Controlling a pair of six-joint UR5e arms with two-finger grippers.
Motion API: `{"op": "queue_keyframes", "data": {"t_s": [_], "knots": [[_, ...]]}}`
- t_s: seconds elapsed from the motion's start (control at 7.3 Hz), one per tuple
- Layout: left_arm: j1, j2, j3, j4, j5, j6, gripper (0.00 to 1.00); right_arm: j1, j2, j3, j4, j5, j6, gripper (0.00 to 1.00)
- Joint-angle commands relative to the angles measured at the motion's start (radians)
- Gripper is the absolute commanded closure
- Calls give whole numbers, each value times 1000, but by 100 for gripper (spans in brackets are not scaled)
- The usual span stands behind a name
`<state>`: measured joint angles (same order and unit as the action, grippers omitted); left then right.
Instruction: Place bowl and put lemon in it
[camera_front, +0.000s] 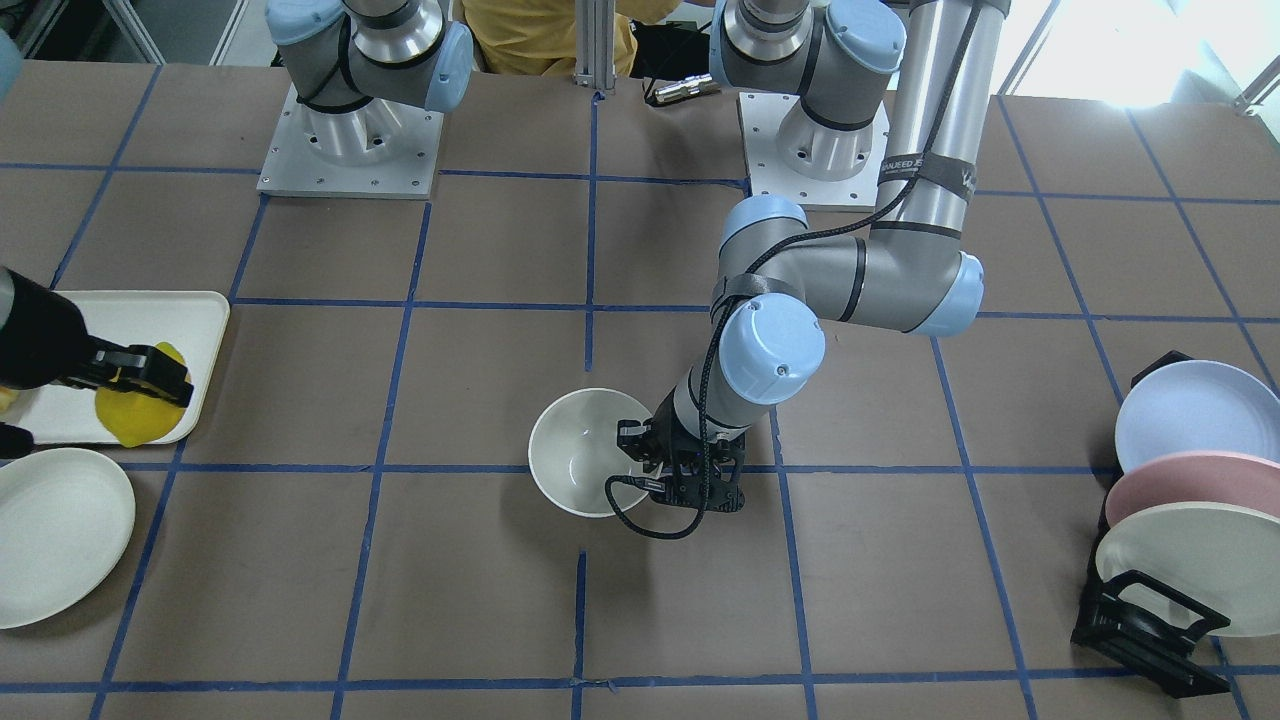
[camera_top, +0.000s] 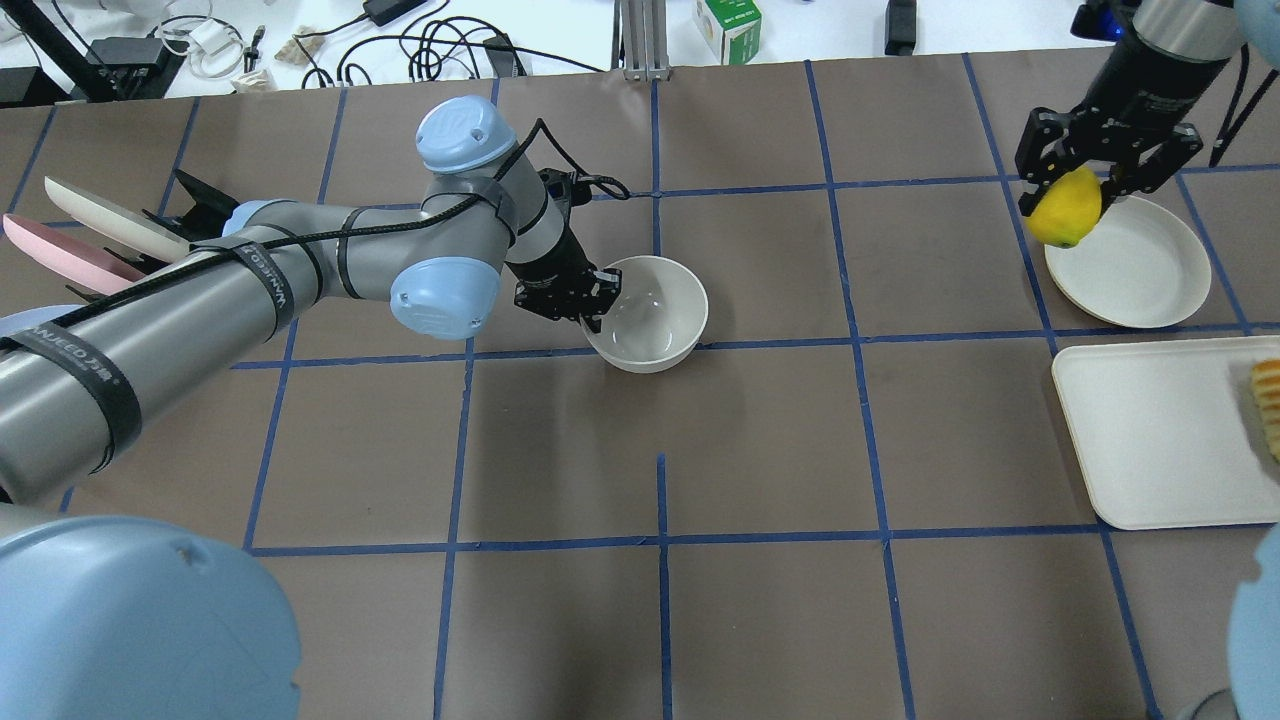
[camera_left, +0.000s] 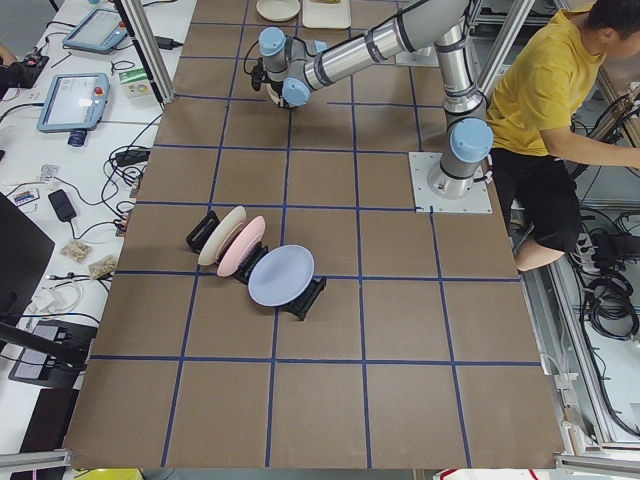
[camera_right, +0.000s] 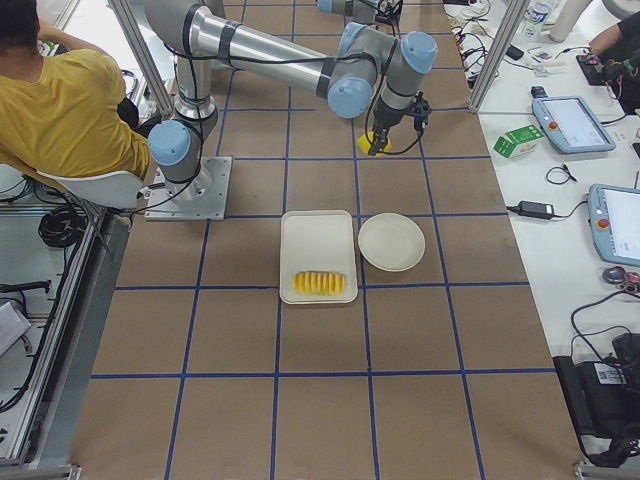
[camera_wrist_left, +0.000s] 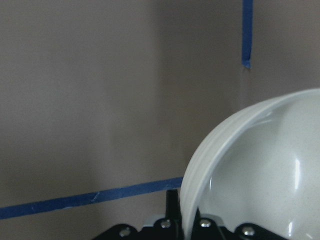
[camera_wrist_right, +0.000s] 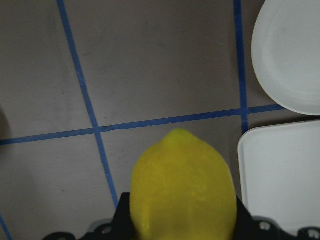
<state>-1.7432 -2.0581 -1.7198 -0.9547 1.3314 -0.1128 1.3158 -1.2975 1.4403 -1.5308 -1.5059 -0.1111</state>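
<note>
The off-white bowl (camera_front: 580, 450) is near the table's middle, slightly tilted, and shows in the overhead view (camera_top: 655, 310) too. My left gripper (camera_top: 597, 300) is shut on its rim; the left wrist view shows the bowl's wall (camera_wrist_left: 265, 170) between the fingers. I cannot tell whether the bowl rests on the table. My right gripper (camera_top: 1085, 185) is shut on the yellow lemon (camera_top: 1065, 208) and holds it in the air by the flat plate's edge. The lemon fills the lower right wrist view (camera_wrist_right: 182, 190).
A flat cream plate (camera_top: 1130, 265) and a white tray (camera_top: 1160, 440) with one ridged, bread-like piece lie on the right arm's side. A black rack with three plates (camera_front: 1190, 480) stands on the left arm's side. A person in yellow (camera_left: 555, 90) sits behind the robot.
</note>
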Motion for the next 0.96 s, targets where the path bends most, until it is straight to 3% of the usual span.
{"op": "queue_keyframes", "data": {"t_s": [0.0, 0.14, 0.27, 0.55, 0.82], "knots": [[4, 3, 8, 16, 3, -8, 7, 142, -29, 2, 0, 29, 155, 100], [14, 27, 15, 13, 8, -13, 0, 213, -35, 2, -6, 29, 213, 100], [61, 47, 41, -7, 50, 2, 0, 258, -37, 2, -6, 30, 221, 100], [123, 157, 107, -259, 104, 164, 0, 365, -29, 5, -38, 32, 323, 100], [157, 286, 115, -381, 207, 194, 0, 491, 24, 18, -227, 30, 488, 100]]}}
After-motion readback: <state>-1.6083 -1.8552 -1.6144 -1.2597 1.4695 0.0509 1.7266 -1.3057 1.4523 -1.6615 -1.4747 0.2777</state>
